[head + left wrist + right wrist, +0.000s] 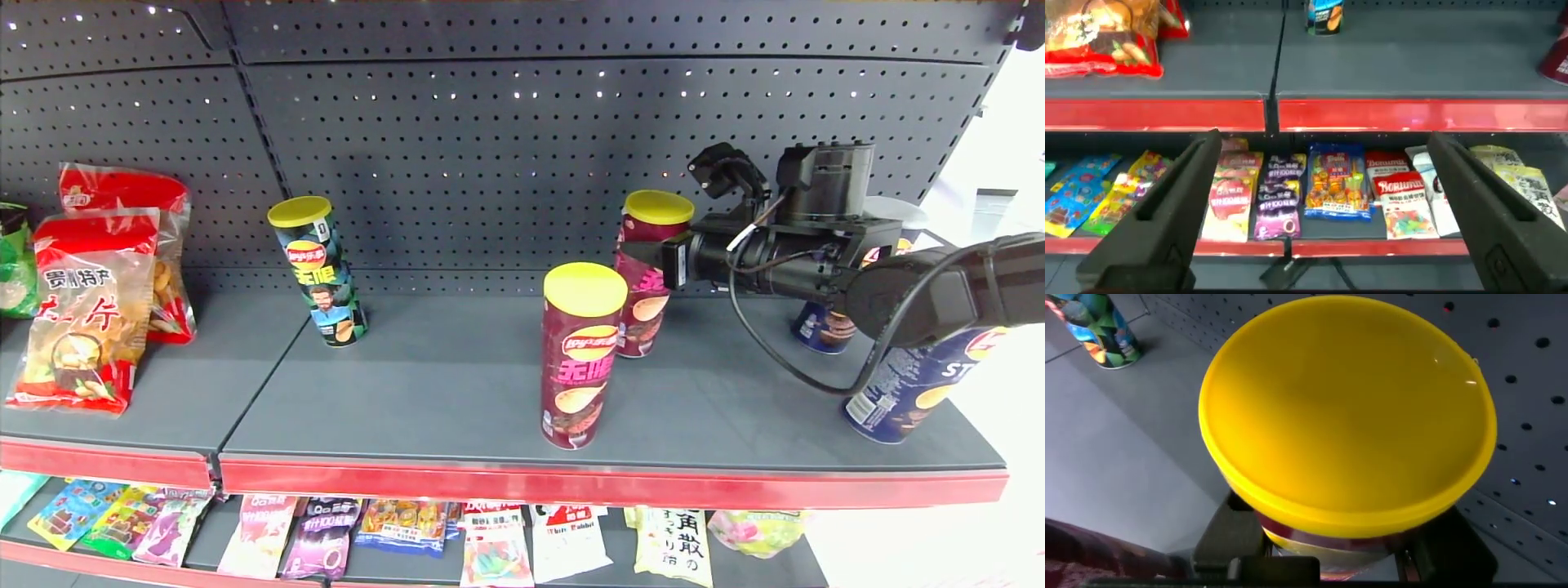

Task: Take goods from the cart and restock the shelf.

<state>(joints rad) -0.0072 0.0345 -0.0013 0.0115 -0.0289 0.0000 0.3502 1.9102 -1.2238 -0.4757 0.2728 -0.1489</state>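
My right gripper is shut on a maroon chip can with a yellow lid, gripping its upper part from the right, near the back of the grey shelf. The can leans slightly, its base low at the shelf surface. In the right wrist view the yellow lid sits between the fingers. A second maroon can stands upright closer to the front edge. My left gripper is open with nothing in it, in front of the lower shelf.
A teal can stands at the back left of the shelf. Red snack bags lean further left. Blue cans stand at the right end behind my right arm. Snack packets line the lower shelf.
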